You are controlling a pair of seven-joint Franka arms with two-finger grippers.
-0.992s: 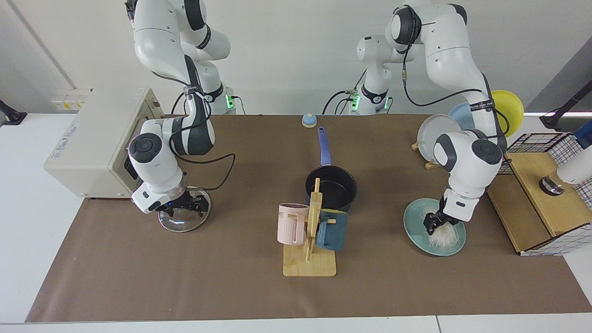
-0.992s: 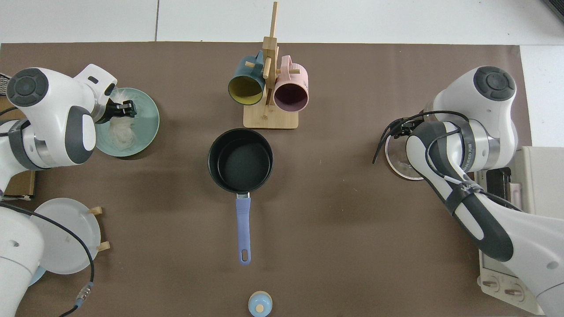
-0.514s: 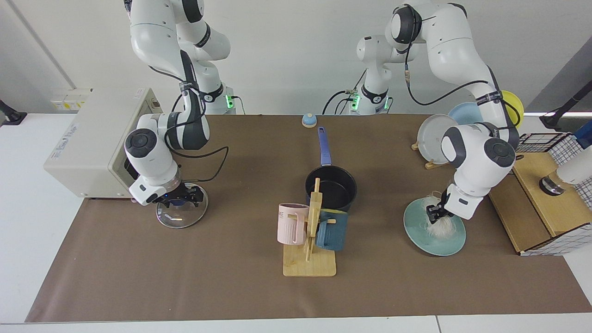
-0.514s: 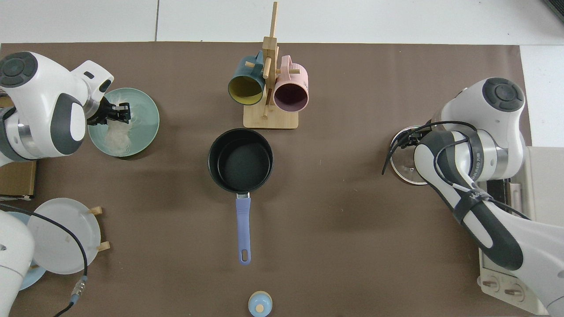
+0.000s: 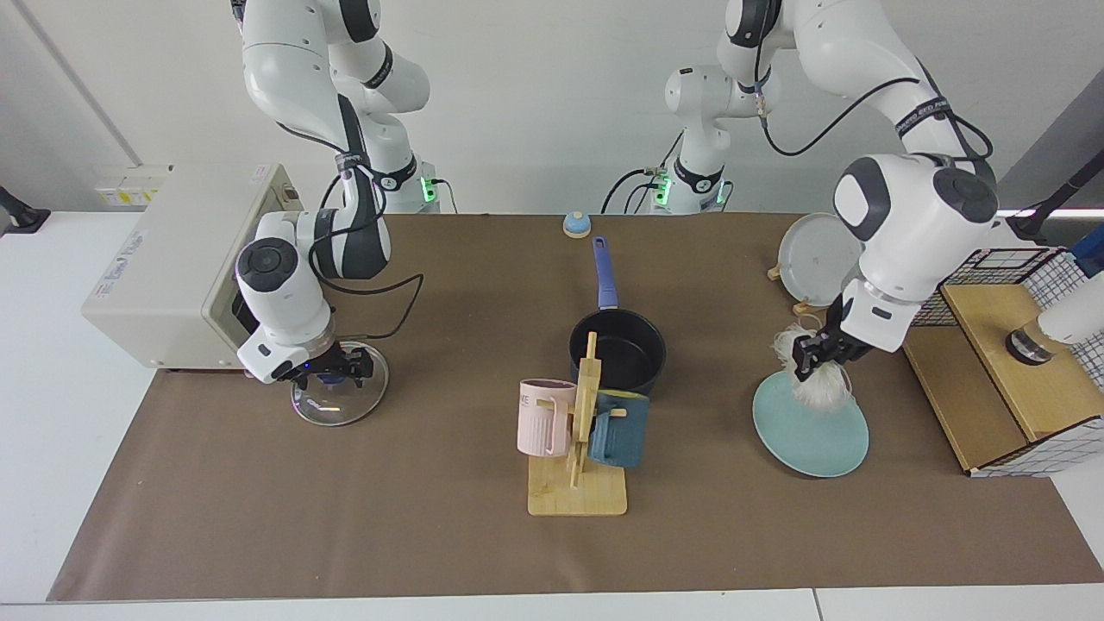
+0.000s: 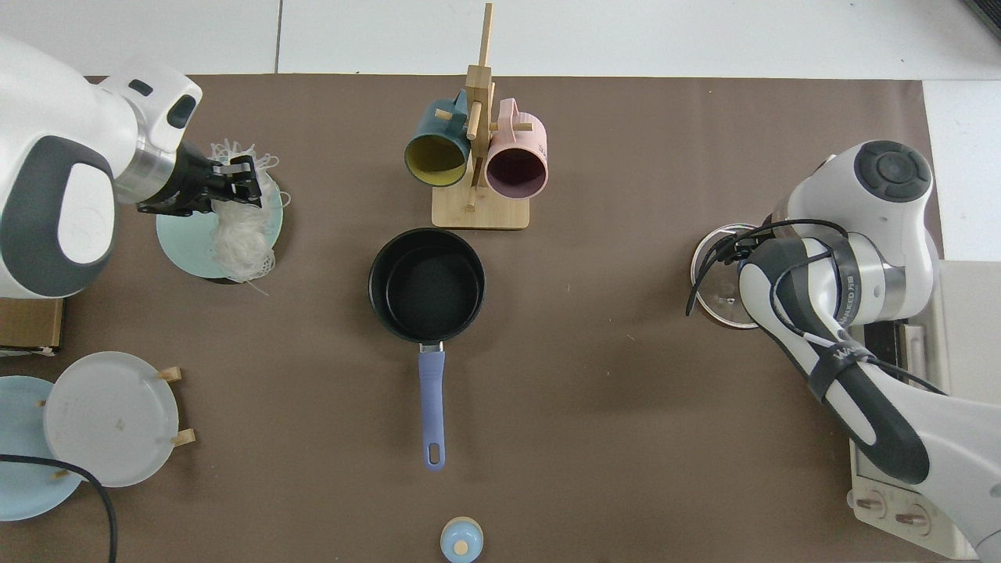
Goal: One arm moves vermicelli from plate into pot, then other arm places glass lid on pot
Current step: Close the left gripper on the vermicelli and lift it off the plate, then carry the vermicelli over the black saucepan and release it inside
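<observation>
Lid first, on my left as I stand across from the robots: the glass lid (image 5: 338, 407) lies flat on the brown cloth, near the beige box. The right gripper (image 5: 332, 371) sits low over its middle, partly hiding the knob. I cannot tell whether it has a grip.

At the middle of the table the pot (image 5: 657, 355) stands empty, its handle pointing to the far side. A wooden mug rack (image 5: 576, 487) with a pink mug and a dark teal one stands just on its near side.

On my right, the left gripper (image 5: 815, 354) is pinched narrow on the vermicelli (image 5: 817, 390). The tuft hangs over the far edge of the plate (image 5: 815, 435), loose strands trailing below and to the sides. Whether the lowest strands touch the plate I cannot say.

The pinch takes only the middle of the tuft, so I reckon a quick swing toward the pot could shed strands onto the cloth. Carried low, the trailing ends might catch the pot's rim or drape over it. Then the lid would not sit flush.
</observation>
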